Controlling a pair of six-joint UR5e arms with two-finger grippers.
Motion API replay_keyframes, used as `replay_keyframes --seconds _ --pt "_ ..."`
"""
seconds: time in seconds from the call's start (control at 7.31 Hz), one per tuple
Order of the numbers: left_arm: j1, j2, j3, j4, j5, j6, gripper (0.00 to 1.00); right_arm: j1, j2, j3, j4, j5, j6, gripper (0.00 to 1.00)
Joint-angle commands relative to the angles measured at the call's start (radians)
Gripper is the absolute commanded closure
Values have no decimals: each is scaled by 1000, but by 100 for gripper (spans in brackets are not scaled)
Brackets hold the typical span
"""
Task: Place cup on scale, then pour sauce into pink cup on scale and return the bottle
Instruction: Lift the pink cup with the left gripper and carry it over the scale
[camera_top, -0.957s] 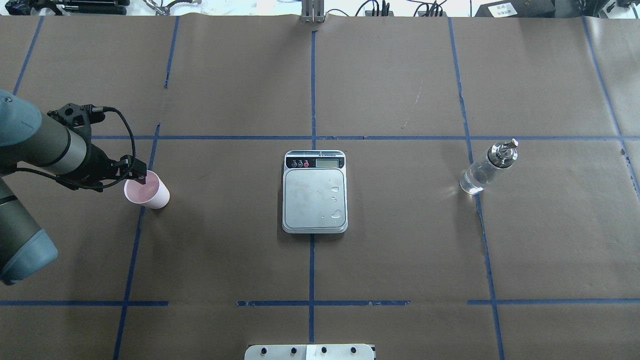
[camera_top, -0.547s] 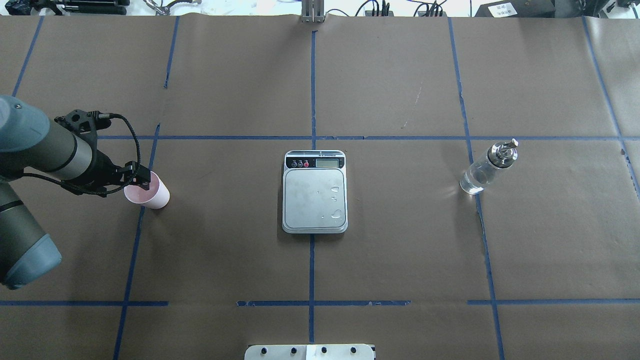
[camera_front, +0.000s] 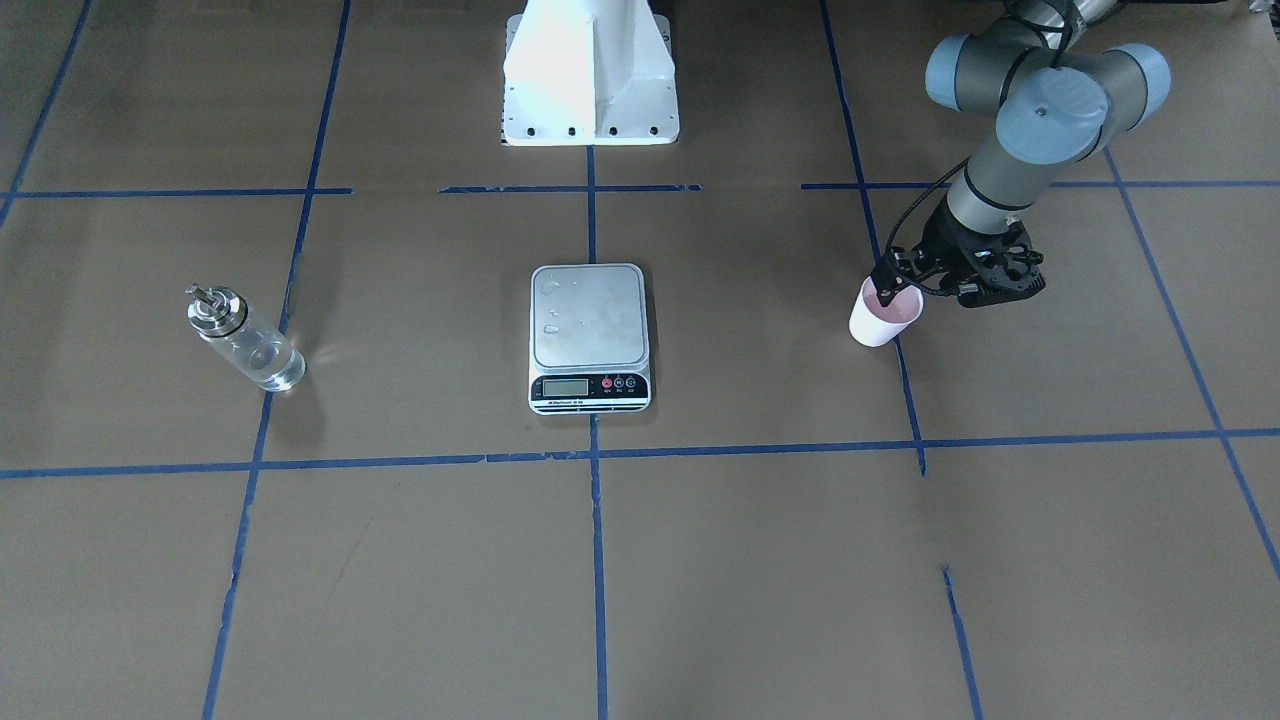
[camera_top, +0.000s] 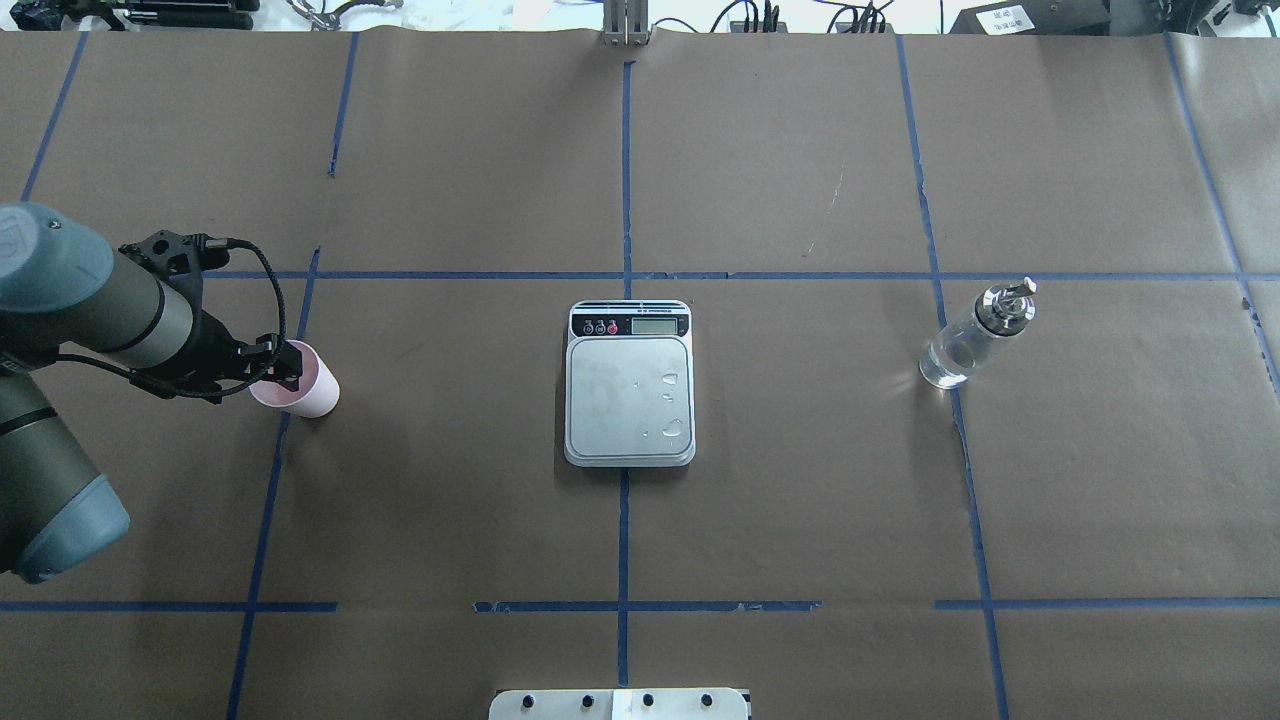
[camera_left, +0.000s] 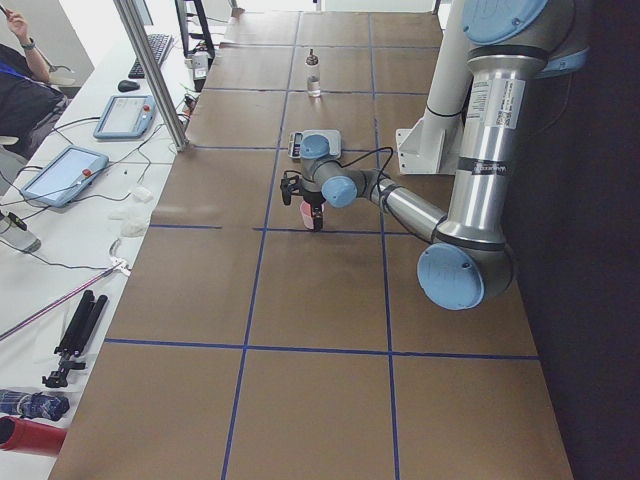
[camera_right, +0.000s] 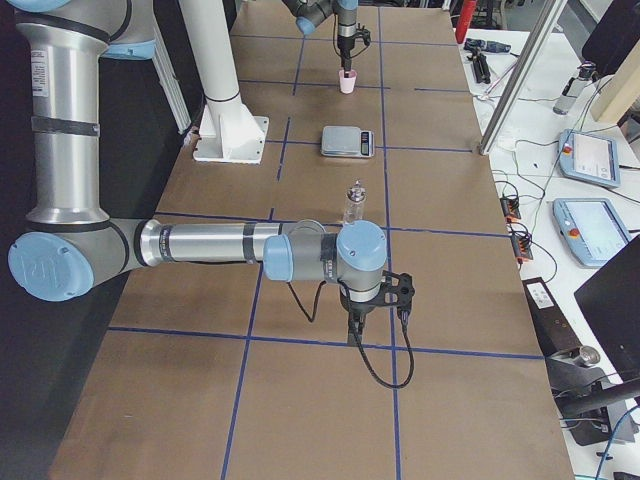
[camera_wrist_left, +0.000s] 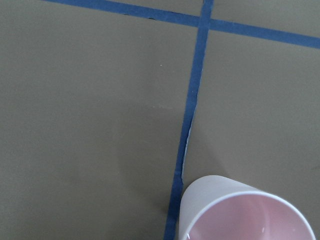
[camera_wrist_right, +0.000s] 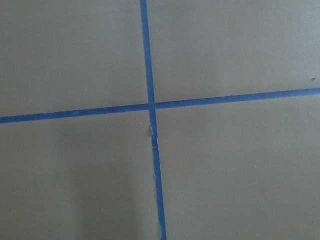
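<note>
The pink cup (camera_top: 303, 390) stands upright on the table at the left, apart from the scale; it also shows in the front view (camera_front: 884, 318) and at the bottom of the left wrist view (camera_wrist_left: 245, 212). My left gripper (camera_top: 284, 366) is over the cup's rim, fingers wide apart and pointing down at it (camera_front: 888, 284). The scale (camera_top: 610, 395) lies bare at the centre with a few water drops on it. The glass bottle (camera_top: 968, 342) with clear sauce stands at the right. My right gripper (camera_right: 372, 302) hangs over bare table near the bottle; I cannot tell whether it is open or shut.
Blue tape lines cross the brown paper. The white robot base (camera_front: 590, 70) stands on the near side of the scale. A metal post (camera_left: 155, 75) and tablets (camera_left: 60, 175) are at the operators' edge.
My left gripper has shifted toward the near side and lower onto the cup's rim. The cup, the scale and the bottle have not moved.
</note>
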Motion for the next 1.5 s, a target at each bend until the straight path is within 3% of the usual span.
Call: replay_keyframes --seconds 0.0,0.27,0.41,0.68,0.82,1.09,1.37 --pt "1 -2 -2 0 -4 2 58 0 1 5 0 0 0 0" --pt "1 -8 -2 0 -4 -1 95 0 1 5 0 0 0 0" --pt "-1 -6 -12 3 -7 -4 100 0 1 5 0 0 0 0" --pt "-24 7 -140 76 -51 -12 100 0 7 39 2 3 1 0" --pt "-53 -17 -228 238 -60 -10 100 0 20 71 2 1 1 0" --pt "-64 -235 -247 482 -62 -16 100 -5 34 90 2 36 9 0" --pt "-47 -388 -189 509 -106 -189 100 -38 53 103 -5 57 7 0"
